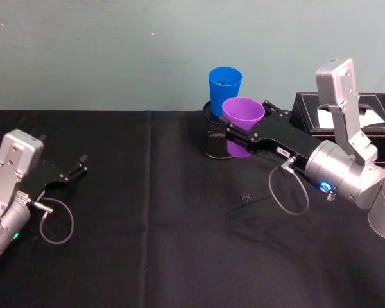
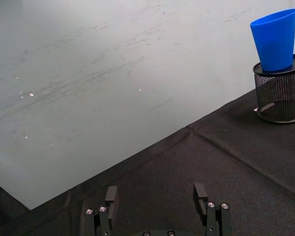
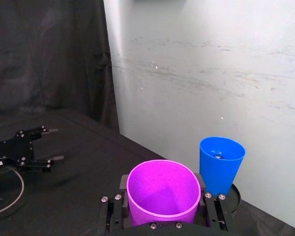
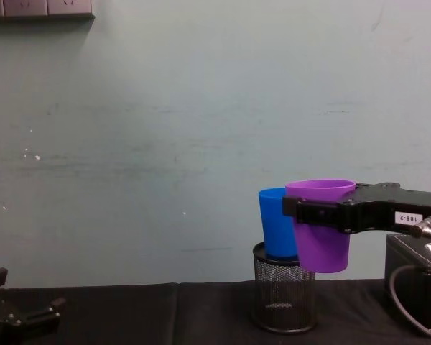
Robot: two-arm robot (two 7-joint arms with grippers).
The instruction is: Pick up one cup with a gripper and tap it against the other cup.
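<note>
right end effector (image 1: 247, 122) around purple cup (image 4: 323, 248)

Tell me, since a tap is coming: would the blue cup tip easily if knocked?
Probably. The blue cup perches on the mesh pen holder, narrow end down, so it could topple. It looks like thin plastic, likely light, so even a soft tap from the purple cup in the right hand might shift it.
</note>
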